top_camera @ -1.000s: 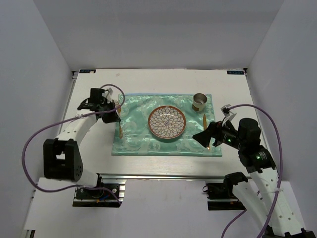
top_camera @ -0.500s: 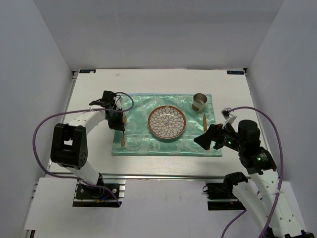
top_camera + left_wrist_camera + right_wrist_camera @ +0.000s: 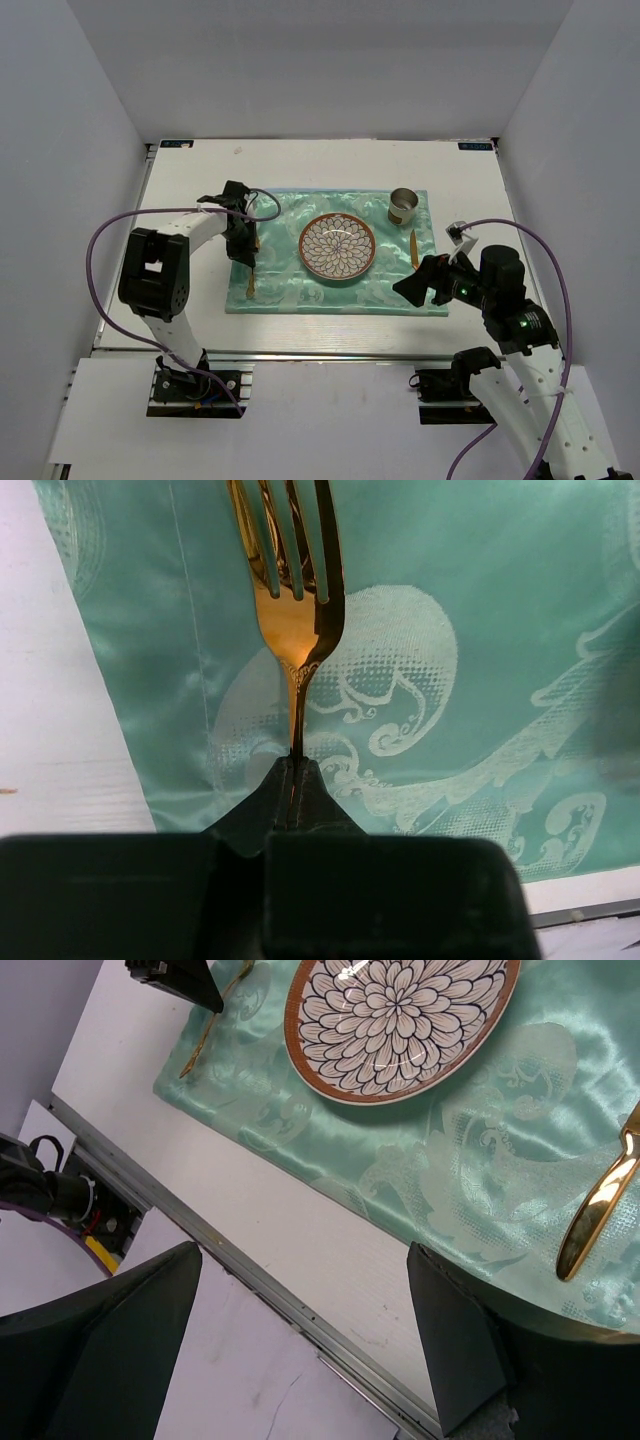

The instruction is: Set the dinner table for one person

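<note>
The white dinner table (image 3: 300, 160) carries a shiny green cloth (image 3: 290, 280). On the cloth lie a flower-patterned plate (image 3: 337, 246), a metal cup (image 3: 403, 206) at the far right and a gold knife (image 3: 415, 248) right of the plate. My left gripper (image 3: 243, 245) is shut on the handle of a gold fork (image 3: 250, 278). It holds the fork low over the cloth's left part, tines toward the far edge. In the left wrist view the fork (image 3: 295, 590) sticks out of the shut gripper (image 3: 294, 770). My right gripper (image 3: 418, 286) is open and empty over the cloth's near right corner.
In the right wrist view the plate (image 3: 400, 1020), knife (image 3: 600, 1210), fork (image 3: 205, 1035) and the table's metal front rail (image 3: 250, 1280) show between my open fingers (image 3: 455, 1340). White walls enclose the table on three sides.
My left gripper has swung right and toward the near edge with the fork, from the cloth's left border to over its left part. My right gripper has drawn back slightly toward the near edge.
</note>
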Controlling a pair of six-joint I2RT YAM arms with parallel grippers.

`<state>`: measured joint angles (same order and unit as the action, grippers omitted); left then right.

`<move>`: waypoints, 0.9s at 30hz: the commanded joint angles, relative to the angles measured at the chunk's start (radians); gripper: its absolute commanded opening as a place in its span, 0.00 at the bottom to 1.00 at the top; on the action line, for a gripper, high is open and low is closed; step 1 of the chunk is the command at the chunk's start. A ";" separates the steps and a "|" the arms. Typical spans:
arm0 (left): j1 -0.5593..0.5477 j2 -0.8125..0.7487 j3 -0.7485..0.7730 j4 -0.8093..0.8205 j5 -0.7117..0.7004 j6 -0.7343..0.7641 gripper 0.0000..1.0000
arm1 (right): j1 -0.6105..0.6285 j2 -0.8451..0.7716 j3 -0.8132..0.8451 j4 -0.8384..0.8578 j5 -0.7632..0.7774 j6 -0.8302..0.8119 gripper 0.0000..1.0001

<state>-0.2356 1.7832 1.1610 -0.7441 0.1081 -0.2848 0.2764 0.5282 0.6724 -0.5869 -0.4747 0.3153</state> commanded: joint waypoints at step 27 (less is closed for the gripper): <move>-0.048 0.032 0.040 -0.035 -0.076 0.019 0.00 | 0.001 -0.025 0.001 -0.002 0.001 -0.022 0.89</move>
<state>-0.2684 1.8225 1.1793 -0.7631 0.0601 -0.2741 0.2764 0.5159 0.6720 -0.6037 -0.4732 0.3031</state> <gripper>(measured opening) 0.021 0.890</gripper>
